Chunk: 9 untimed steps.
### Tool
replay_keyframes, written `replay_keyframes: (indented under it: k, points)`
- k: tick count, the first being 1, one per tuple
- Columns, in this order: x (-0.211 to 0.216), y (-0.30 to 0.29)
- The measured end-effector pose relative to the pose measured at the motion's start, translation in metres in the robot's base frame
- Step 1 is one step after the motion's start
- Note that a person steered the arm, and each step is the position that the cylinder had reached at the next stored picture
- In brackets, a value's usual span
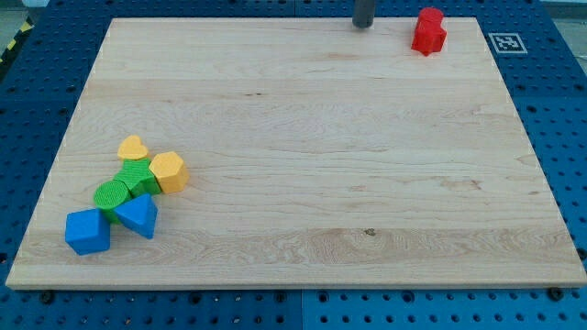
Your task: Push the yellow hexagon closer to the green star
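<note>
The yellow hexagon (170,171) lies at the view's lower left, touching a green block (138,179) whose shape I cannot make out clearly; it may be the star. A green round block (112,195) sits just left and below it. A yellow heart (134,148) lies just above them. My tip (363,26) is at the view's top, right of centre, far from the cluster and left of the red block (428,30).
A blue block (87,231) and a blue triangular block (138,215) lie at the cluster's lower side, near the board's (321,202) bottom-left corner. A marker tag (504,42) sits off the board's top-right corner.
</note>
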State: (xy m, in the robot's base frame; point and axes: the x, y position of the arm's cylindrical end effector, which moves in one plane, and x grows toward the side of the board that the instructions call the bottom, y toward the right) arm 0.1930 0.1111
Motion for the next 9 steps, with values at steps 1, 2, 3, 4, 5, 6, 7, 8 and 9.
replay_keyframes:
  k: [1, 2, 3, 4, 5, 6, 7, 8, 9]
  points:
    - [-0.001, 0.003]
    - [-0.001, 0.024]
    - [-0.001, 0.049]
    - [-0.001, 0.081]
    - [0.002, 0.083]
    - [0.004, 0.074]
    - [0.003, 0.068]
    - [-0.002, 0.07]
    - [-0.001, 0.08]
